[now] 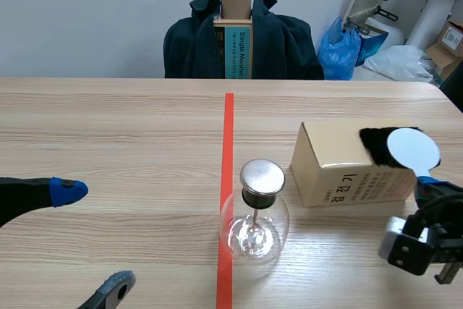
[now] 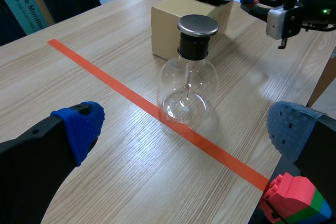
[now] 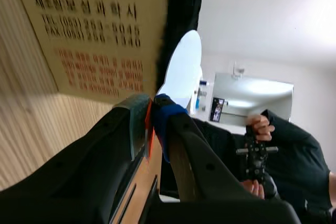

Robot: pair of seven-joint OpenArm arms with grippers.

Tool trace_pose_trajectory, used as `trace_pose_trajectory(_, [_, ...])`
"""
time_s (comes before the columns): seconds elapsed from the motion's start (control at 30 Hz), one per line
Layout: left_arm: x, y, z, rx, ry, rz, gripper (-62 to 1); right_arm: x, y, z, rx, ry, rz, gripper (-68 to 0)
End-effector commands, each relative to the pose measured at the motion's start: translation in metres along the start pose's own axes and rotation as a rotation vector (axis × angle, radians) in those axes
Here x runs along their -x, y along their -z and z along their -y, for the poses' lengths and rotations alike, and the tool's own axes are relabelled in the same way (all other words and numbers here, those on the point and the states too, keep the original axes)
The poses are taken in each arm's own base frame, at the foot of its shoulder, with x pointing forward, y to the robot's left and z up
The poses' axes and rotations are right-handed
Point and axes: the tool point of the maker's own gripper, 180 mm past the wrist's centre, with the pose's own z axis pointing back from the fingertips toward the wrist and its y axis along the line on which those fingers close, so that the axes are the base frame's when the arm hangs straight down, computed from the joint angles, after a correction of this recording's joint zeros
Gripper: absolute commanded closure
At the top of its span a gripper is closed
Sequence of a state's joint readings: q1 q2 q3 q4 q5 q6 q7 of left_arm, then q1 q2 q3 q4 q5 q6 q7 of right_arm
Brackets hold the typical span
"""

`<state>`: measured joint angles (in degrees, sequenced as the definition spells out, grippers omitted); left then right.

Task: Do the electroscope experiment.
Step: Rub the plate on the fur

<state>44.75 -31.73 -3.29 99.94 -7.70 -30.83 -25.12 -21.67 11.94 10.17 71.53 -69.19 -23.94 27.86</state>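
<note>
We take the flask [image 1: 254, 215] as our anchor. It stands upright on the counter [image 1: 108, 128], its base on the right edge of the tape line [image 1: 227, 135], which runs from the near edge toward the far one. Right of the flask and slightly behind it, close but apart, lies a box [image 1: 336, 168]. A fur piece [image 1: 370, 146] sits on the box's top at its right end. A round disc [image 1: 412, 148] lies over the fur, its handle pinched between the fingers [image 3: 173, 129] of the right gripper [image 3: 149, 116], which is right of the flask and nearer us than the box. Left of the flask, well apart, is the left gripper [image 1: 92, 236], fingers spread. Behind the flask, past the counter's far edge, stands a chair [image 1: 236, 5] draped with a coat [image 1: 289, 41].
</note>
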Motion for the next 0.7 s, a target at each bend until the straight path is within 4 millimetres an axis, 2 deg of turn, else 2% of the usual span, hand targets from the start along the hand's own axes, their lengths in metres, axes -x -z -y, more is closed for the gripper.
trace_pose_trajectory(0.0, [-0.005,0.002,0.001,-0.003,-0.009,0.028,-62.3,-0.010,0.000,0.007,0.012,-0.020,0.084,-0.8])
trace_pose_trajectory(0.07, [-0.005,0.002,0.001,-0.003,-0.009,0.028,-62.3,-0.028,-0.001,0.006,0.011,-0.018,0.172,-0.8])
trace_pose_trajectory(0.1, [-0.005,0.002,0.001,-0.003,-0.009,0.027,-62.3,-0.029,-0.001,0.006,0.011,-0.016,0.170,-0.8])
trace_pose_trajectory(0.2, [-0.005,0.002,0.001,-0.002,-0.009,0.027,-62.3,-0.001,-0.001,0.006,0.011,-0.016,0.022,-0.8])
trace_pose_trajectory(0.27, [-0.005,0.002,0.001,-0.002,-0.009,0.024,-62.3,0.003,-0.001,0.006,0.010,-0.019,0.013,-0.8])
trace_pose_trajectory(0.4, [-0.004,0.002,0.001,-0.002,-0.009,0.020,-62.3,-0.029,-0.003,0.007,0.013,-0.018,0.186,-0.8])
trace_pose_trajectory(0.43, [-0.004,0.002,0.001,-0.002,-0.009,0.020,-62.3,-0.027,-0.002,0.007,0.014,-0.015,0.169,-0.8])
trace_pose_trajectory(0.53, [-0.004,0.002,0.001,-0.003,-0.009,0.022,-62.3,0.002,-0.002,0.007,0.016,-0.014,0.016,-0.8])
trace_pose_trajectory(0.57, [-0.005,0.002,0.001,-0.003,-0.009,0.024,-62.3,0.006,-0.002,0.007,0.013,-0.014,0.000,-0.8])
trace_pose_trajectory(0.6, [-0.005,0.002,0.001,-0.003,-0.009,0.024,-62.3,0.004,-0.002,0.006,0.009,-0.015,0.015,-0.8])
trace_pose_trajectory(0.67, [-0.005,0.002,0.001,-0.003,-0.009,0.024,-62.3,-0.015,-0.002,0.006,0.005,-0.013,0.118,-0.8])
